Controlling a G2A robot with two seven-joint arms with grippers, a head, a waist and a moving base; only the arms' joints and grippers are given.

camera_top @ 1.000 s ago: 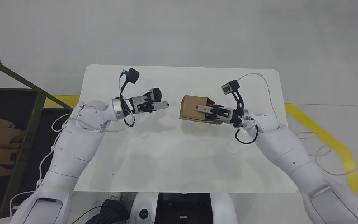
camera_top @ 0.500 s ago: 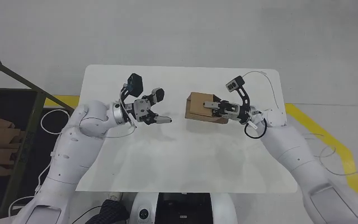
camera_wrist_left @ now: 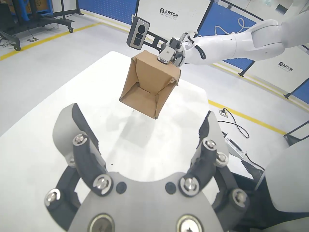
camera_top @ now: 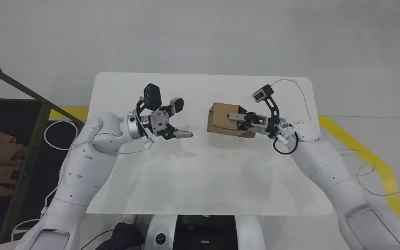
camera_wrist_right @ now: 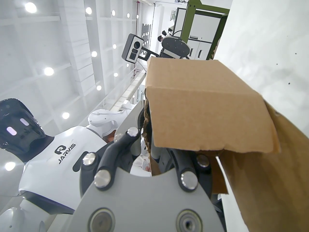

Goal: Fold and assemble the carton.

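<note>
A brown cardboard carton (camera_top: 225, 119) hangs well above the white table (camera_top: 206, 181), right of centre. Its open end (camera_wrist_left: 142, 101) faces my left gripper, with the inner flaps folded in. My right gripper (camera_top: 237, 119) is shut on the carton's wall (camera_wrist_right: 205, 107) at the end away from the opening. My left gripper (camera_top: 181, 125) is open and holds nothing; its black-padded fingers (camera_wrist_left: 79, 126) point at the carton from a short gap away. The right gripper (camera_wrist_left: 166, 56) shows above the carton in the left wrist view.
The table's near half is bare white surface. A dark rack with cardboard (camera_top: 12, 150) stands beside the table's left edge. Yellow floor tape (camera_top: 350, 134) runs past the right edge.
My right gripper has carried the carton slightly to the right and turned it. My left gripper has rotated and shifted a little toward the table's near side.
</note>
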